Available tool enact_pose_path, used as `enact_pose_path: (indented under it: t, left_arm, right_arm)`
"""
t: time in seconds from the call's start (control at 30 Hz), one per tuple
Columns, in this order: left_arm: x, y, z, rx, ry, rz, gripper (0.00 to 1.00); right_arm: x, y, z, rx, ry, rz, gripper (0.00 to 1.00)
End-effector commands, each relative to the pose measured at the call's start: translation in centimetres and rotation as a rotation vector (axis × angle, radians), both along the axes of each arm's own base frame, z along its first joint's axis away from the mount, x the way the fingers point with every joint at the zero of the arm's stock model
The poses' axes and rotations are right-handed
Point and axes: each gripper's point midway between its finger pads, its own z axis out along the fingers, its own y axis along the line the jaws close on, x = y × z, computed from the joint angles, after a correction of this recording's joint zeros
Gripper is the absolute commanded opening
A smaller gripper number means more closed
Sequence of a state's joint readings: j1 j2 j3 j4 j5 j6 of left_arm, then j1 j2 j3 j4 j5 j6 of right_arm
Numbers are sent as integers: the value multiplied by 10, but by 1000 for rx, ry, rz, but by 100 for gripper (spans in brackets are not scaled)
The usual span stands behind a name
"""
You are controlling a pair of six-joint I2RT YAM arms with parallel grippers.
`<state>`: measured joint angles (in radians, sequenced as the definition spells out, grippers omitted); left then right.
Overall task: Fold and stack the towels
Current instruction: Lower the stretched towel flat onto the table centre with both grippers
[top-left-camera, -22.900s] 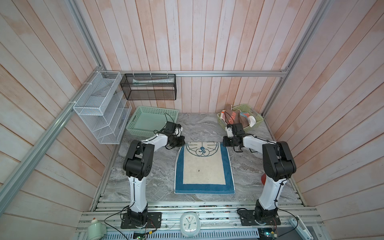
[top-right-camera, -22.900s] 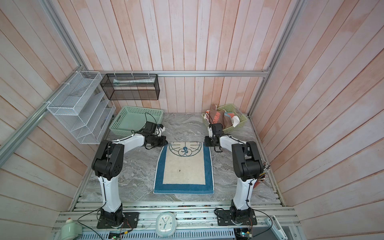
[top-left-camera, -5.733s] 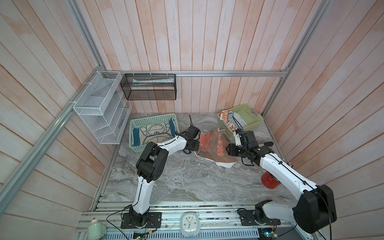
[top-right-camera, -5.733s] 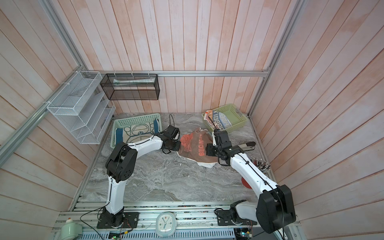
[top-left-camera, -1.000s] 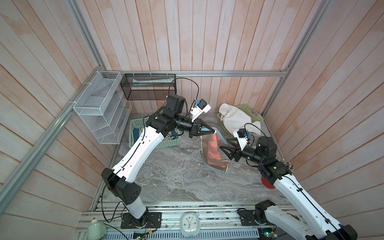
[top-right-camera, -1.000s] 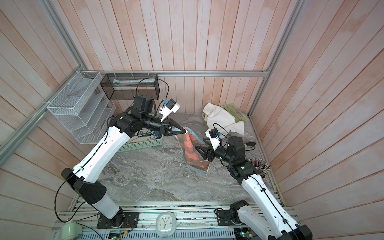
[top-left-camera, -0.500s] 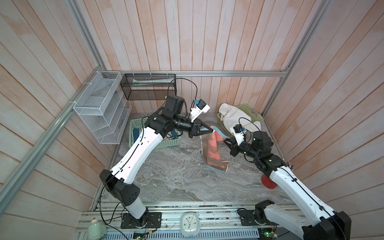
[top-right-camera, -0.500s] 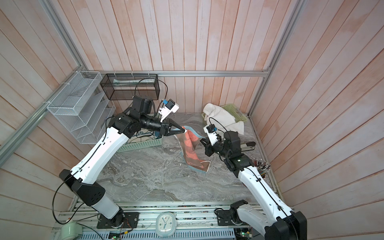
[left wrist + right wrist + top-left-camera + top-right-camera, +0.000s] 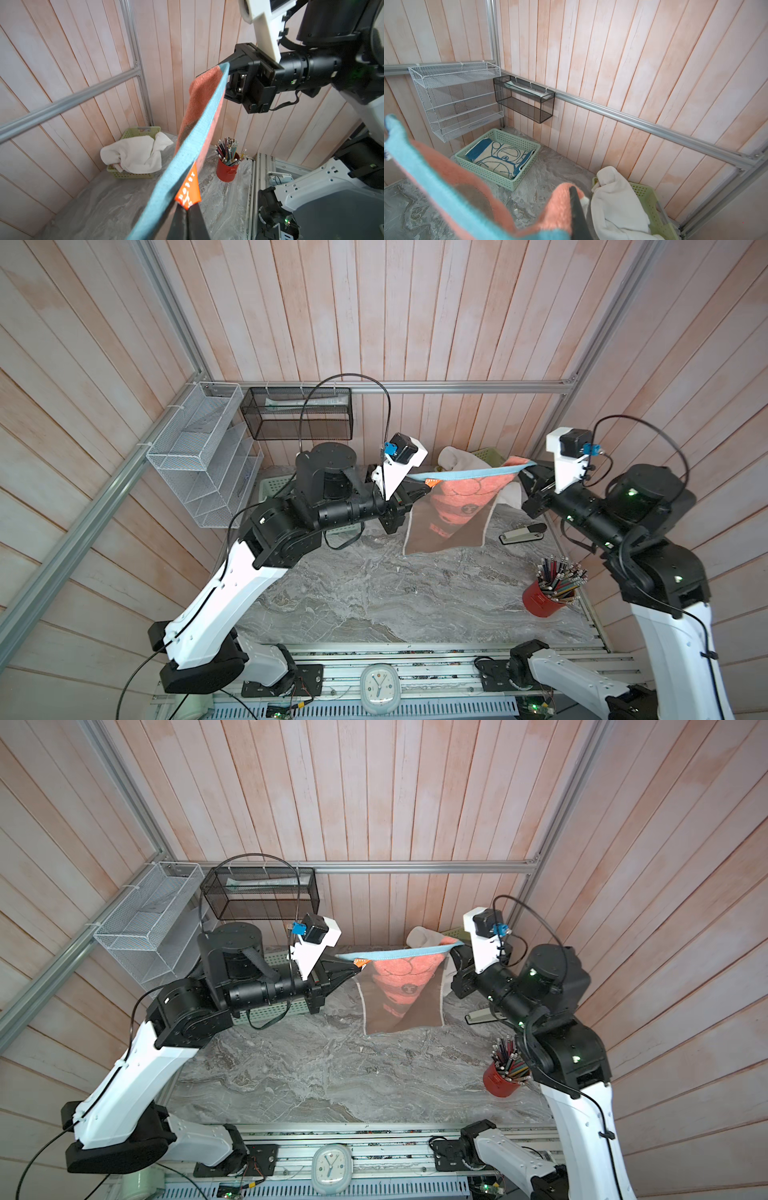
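The coral towel (image 9: 455,506) hangs in the air between the two arms, above the back half of the desk (image 9: 374,593). The left hand (image 9: 355,966) is clamped on one top corner, just by the small orange tag (image 9: 189,191). The right hand (image 9: 226,65) is clamped on the other top corner. The bordered top edge runs from hand to hand, roughly along the desk's back edge, with a slight sag in the middle. Neither arm is nearer, since each holds one end.

The rest of the cloth drops straight below that line. Its lower hem is near the desk surface, but whether it touches cannot be told. The bare middle of the desk lies toward the front edge, so laying the towel flat will probably mean carrying both corners back and down together, with the cloth trailing toward the front, and keeping the edge taut.

The towel is terry with a light blue border (image 9: 187,158) on top. It has a coral field with a cartoon bear face, a brown lower panel and pale side edging.

A white towel (image 9: 135,153) is heaped in the pale green basket (image 9: 143,131) at the back right corner. A cream-and-blue cartoon towel (image 9: 500,158) lies folded in the green basket (image 9: 500,180) at the back left.
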<state>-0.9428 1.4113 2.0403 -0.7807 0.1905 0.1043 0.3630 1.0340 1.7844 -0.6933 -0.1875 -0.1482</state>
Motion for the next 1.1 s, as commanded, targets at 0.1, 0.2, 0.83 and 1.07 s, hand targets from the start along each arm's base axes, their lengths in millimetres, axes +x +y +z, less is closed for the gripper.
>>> enact_pose_path:
  t: [0.1,0.2,0.83,1.07]
  left_arm:
    - [-2,16,48,-31,-134,173,0]
    - [12,17,51,-22,-110,243,0]
    - [283,91,-193,177,405,422,0]
    - [345,104,-284,257,443,482,0]
  right_arm:
    - [-17,-21,23,0,41,-85,0]
    - [2,-26,21,22,99,-155,0]
    - [250,52,-259,-166,636,-149,0]
    - [284,45,-335,-289,745,-224,0]
